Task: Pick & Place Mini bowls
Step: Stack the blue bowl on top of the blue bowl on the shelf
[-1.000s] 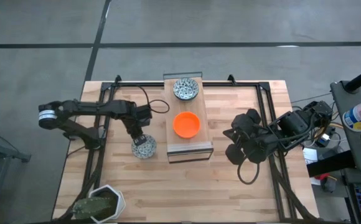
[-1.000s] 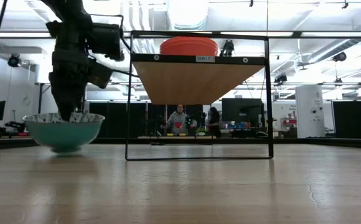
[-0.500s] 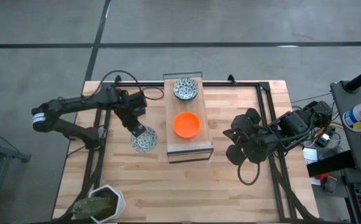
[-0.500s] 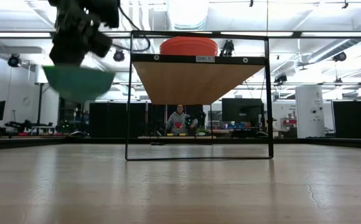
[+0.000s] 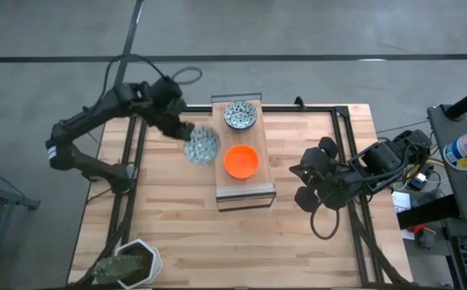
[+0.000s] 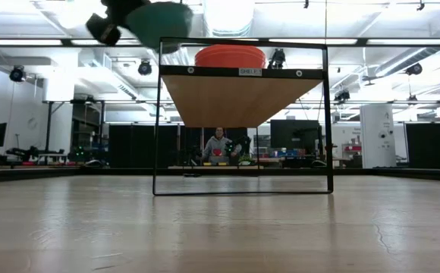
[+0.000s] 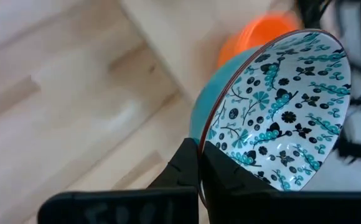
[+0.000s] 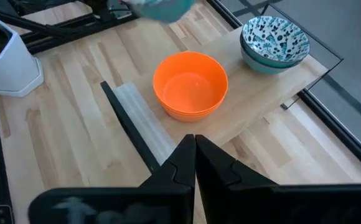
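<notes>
My left gripper (image 5: pixel 187 135) is shut on a white mini bowl with blue patterning and a teal outside (image 5: pixel 203 146), held in the air just left of the raised wooden shelf (image 5: pixel 254 187). The low view shows this bowl (image 6: pixel 159 19) up near the shelf's top. On the shelf sit orange mini bowls (image 5: pixel 241 161) and, farther back, blue-patterned ones (image 5: pixel 240 115). The right wrist view shows both as stacks: orange (image 8: pixel 190 84), patterned (image 8: pixel 274 40). My right gripper (image 8: pixel 195 146) waits shut, right of the shelf. My left gripper (image 7: pixel 199 163) pinches the patterned bowl at its rim (image 7: pixel 206 134), on the side nearest the arm. One finger (image 7: pixel 227 177) lies inside the bowl, the other (image 7: pixel 183 165) against its teal outer wall. The bowl is lifted clear of the table.
A white angular pot with a green plant (image 5: pixel 129 264) stands at the table's near left corner. The shelf's black frame (image 6: pixel 156 114) rises from the table's middle. Black rails run along the table's left (image 5: pixel 125 193) and right sides. Bare wood lies near the shelf's front.
My left gripper has lifted the patterned bowl off the table left of the shelf. It has carried the bowl up, toward the far edge and rightward, close to the shelf's left side. The right arm has stayed put.
</notes>
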Robot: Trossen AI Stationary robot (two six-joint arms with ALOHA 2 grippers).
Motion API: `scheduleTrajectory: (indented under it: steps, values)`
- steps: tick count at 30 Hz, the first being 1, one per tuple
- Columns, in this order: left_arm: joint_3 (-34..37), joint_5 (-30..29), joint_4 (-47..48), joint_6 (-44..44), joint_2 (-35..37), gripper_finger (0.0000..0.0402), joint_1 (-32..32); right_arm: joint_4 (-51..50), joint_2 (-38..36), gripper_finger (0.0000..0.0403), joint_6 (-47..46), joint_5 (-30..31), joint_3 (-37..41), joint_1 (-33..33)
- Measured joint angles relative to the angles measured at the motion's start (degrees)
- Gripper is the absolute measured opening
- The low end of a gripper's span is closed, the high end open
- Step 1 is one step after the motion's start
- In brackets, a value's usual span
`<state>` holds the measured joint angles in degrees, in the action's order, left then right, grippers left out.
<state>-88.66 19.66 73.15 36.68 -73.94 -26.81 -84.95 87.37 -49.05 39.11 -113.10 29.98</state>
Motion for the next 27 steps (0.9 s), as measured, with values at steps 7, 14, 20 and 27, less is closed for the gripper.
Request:
scheduleTrajectory:
  steps: [7,14,20,27]
  values:
    - [-10.3,1.4,0.2,2.7,-7.4,0.0000,-3.8,0.0,0.0,0.0008,0.2,0.0,0.0,0.0]
    - [-17.6,2.3,0.3,4.8,-15.4,0.0000,-7.5,0.0,0.0,0.0008,0.1,0.0,0.0,0.0]
    - [-24.8,2.4,-1.9,4.8,-22.5,0.0000,-9.5,0.0,0.1,0.0008,-0.2,0.0,0.0,0.0]
    - [-33.3,2.3,-2.2,4.5,-31.2,0.0000,-10.4,0.0,0.1,0.0008,-0.2,0.0,0.0,0.1]
